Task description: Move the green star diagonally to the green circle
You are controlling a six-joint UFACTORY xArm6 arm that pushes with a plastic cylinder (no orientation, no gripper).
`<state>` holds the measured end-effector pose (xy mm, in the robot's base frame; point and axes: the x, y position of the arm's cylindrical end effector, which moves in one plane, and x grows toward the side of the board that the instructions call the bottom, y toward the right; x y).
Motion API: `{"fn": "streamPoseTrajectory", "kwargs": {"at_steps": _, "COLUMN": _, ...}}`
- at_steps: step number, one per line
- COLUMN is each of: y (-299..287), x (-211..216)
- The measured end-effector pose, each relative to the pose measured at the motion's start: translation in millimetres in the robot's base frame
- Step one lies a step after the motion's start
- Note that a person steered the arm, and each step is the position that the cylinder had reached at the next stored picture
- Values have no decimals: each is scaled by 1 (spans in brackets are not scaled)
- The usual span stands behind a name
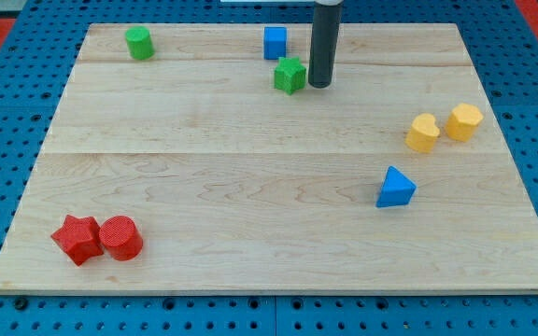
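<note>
The green star lies at the far side of the worktop, slightly right of centre, with the blue cube just beyond it and a little to its left, near but apart. The green circle, a short cylinder, stands near the far left corner, well apart from the star and a little farther away than it, which is why the required travel is diagonal: leftward and slightly away. Your rod descends almost vertically from the view's top, and its tip rests on the worktop just beside the star's right side; whether the two touch cannot be determined. This placement suits a leftward push, since the tip stands on the side of the star opposite the target. Judged from the layout, a push directed straight at the circle would carry the star close past the blue cube, so expect to keep the contact low on the star's near right side and correct the heading as it slides. No pincer is fitted to this arm, so there is no open or closed state to report; the rod holds nothing. The two yellow blocks, the blue triangle and the two red blocks lie well apart from the path.
</note>
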<state>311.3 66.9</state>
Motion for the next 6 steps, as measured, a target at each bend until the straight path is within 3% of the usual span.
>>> {"fn": "streamPoseTrajectory", "kwargs": {"at_steps": 1, "y": -2, "x": -11}}
{"fn": "streamPoseTrajectory", "kwargs": {"at_steps": 4, "y": -230, "x": 6}}
{"fn": "streamPoseTrajectory", "kwargs": {"at_steps": 6, "y": -287, "x": 63}}
